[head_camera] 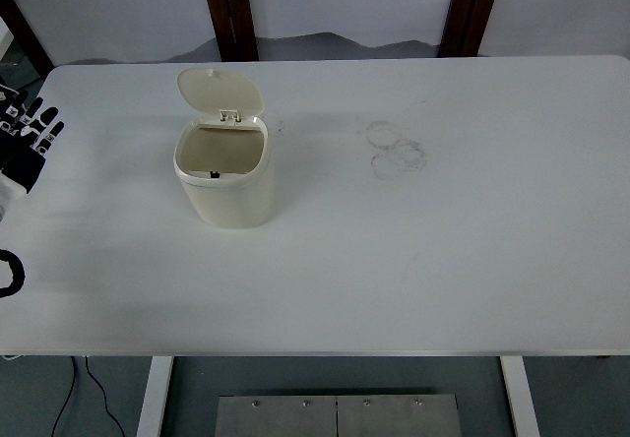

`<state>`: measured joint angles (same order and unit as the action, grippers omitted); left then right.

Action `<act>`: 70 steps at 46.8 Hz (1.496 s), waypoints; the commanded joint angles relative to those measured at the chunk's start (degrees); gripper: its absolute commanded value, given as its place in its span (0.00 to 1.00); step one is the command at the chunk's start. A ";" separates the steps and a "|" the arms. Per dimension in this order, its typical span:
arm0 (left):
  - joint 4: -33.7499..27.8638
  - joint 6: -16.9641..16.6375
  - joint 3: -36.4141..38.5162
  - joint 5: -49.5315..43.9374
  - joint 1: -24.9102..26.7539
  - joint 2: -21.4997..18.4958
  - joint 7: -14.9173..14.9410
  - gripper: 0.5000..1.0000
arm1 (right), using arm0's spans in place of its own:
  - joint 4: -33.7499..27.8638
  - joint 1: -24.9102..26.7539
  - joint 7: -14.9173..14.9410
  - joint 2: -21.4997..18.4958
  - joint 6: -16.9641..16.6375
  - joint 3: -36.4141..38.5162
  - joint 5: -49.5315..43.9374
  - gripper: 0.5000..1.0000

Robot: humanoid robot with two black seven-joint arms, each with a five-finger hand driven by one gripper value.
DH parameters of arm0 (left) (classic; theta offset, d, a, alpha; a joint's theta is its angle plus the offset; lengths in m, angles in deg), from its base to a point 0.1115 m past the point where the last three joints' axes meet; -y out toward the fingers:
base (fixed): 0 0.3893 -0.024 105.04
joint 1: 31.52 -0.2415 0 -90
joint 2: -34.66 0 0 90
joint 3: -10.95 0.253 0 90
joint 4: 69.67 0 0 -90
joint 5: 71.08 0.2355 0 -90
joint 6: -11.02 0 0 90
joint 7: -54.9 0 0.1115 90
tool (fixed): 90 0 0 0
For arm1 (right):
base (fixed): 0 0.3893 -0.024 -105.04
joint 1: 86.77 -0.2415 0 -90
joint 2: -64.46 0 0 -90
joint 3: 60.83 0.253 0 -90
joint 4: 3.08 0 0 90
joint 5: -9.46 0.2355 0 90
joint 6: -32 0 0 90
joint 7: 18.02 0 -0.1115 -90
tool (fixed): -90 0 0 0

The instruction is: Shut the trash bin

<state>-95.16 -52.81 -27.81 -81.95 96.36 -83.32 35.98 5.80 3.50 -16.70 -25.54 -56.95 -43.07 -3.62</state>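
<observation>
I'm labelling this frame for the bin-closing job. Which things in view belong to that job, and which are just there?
Belongs to the job:
trash bin, standing on the table
its lid, hinged open and tilted back
left robot hand, fingers spread, at the table's left edge

Just there:
white table
faint ring marks right of the bin

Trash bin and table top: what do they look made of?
Trash bin: likely moulded plastic, cream, smooth with a soft sheen; its open lid is thin and one-piece, with a small hinge clip. Table: white, matte, flat, probably laminate or coated board, though the core can't be told; faint ring marks show on it.
</observation>
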 commanded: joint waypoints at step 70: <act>-13.79 -3.23 28.20 -0.12 21.61 -15.61 0.90 1.00 | 0.00 0.00 0.01 0.00 0.01 0.00 -0.02 0.99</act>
<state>-107.04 -54.91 -3.68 -82.36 114.72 -98.23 36.90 5.81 3.50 -16.70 -25.54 -56.94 -43.08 -3.63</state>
